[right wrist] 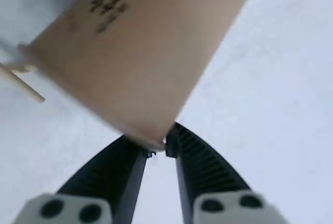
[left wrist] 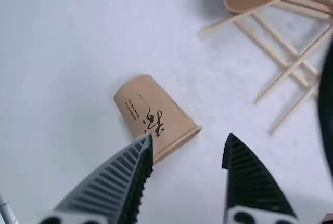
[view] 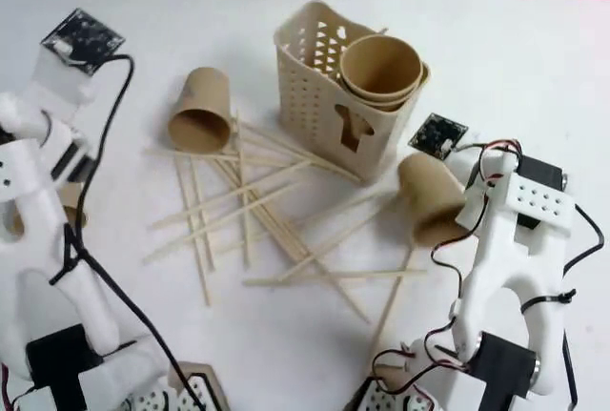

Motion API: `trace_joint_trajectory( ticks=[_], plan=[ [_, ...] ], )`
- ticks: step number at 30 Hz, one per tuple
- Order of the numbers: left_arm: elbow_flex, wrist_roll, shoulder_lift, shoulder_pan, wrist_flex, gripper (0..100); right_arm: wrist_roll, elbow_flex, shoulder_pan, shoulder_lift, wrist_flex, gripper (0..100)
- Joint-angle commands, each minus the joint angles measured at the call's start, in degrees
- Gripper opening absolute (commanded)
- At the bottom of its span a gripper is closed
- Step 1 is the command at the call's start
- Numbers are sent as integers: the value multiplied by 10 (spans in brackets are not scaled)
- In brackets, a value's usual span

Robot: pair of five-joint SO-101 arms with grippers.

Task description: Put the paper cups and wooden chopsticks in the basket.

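Note:
My right gripper (right wrist: 162,142) is shut on the rim of a brown paper cup (right wrist: 140,52), which hangs tilted beside the white basket (view: 315,77) in the high view, cup (view: 427,190). The basket holds stacked paper cups (view: 381,68). My left gripper (left wrist: 188,146) is open just above another paper cup (left wrist: 156,117) lying on its side; one fingertip (left wrist: 147,143) is over its rim. In the high view that cup (view: 72,203) is mostly hidden under the left arm. A further cup (view: 200,111) lies on its side left of the basket. Several wooden chopsticks (view: 257,211) are scattered across the middle.
The white table (view: 496,58) is bare at the back right. Cables run along both arms, and the arm bases stand at the front edge. One chopstick (right wrist: 21,86) lies close under the held cup.

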Motion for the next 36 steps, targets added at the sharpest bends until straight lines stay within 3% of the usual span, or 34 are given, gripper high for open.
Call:
trace_joint_trajectory(
  ticks=[1, 8, 16, 22, 30, 36],
  plan=[
    [0, -63, -23, -43, -12, 225, -1, -7, 1, -23, -2, 20],
    [18, -264, -18, -150, -16, 234, -41, -7, 0, -22, -3, 20],
    [170, -345, -23, -215, -140, 298, -41, -5, 0, -21, -1, 20],
    [314, -337, -23, -220, -332, 298, -41, -6, 0, -23, 27, 20],
    [479, -233, -23, -208, -625, 275, -41, -6, 0, -23, 29, 20],
    [562, -177, -24, -176, -724, 151, -41, -9, 0, -23, 49, 20]
  ],
)
